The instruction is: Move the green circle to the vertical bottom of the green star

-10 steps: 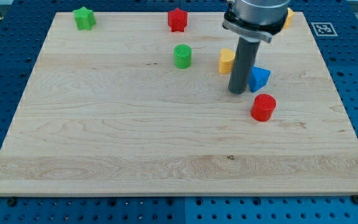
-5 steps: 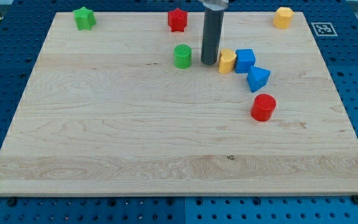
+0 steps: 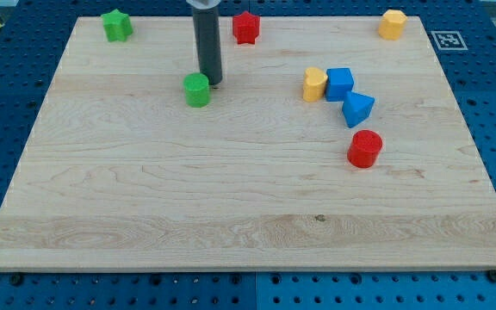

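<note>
My tip (image 3: 210, 83), a bare rod with no claw to spread or pinch, touches the upper right edge of the green circle (image 3: 197, 89) at upper centre, placed to shove it leftward toward the spot below the green star (image 3: 116, 25) at upper left.

My tip (image 3: 210, 83) stands on the board (image 3: 145, 189), touching the green circle (image 3: 197, 89) at its upper right. The green star (image 3: 116, 25) sits at the board's top-left corner, well up and left of the circle. The red star (image 3: 246, 27) lies at the top edge, right of the rod. The yellow block (image 3: 393, 23) sits at the top-right corner. Right of centre, the yellow heart (image 3: 314, 84) touches the blue cube (image 3: 340, 83); the blue triangle (image 3: 357, 108) lies just below the cube, and the red cylinder (image 3: 365, 149) just below that.
</note>
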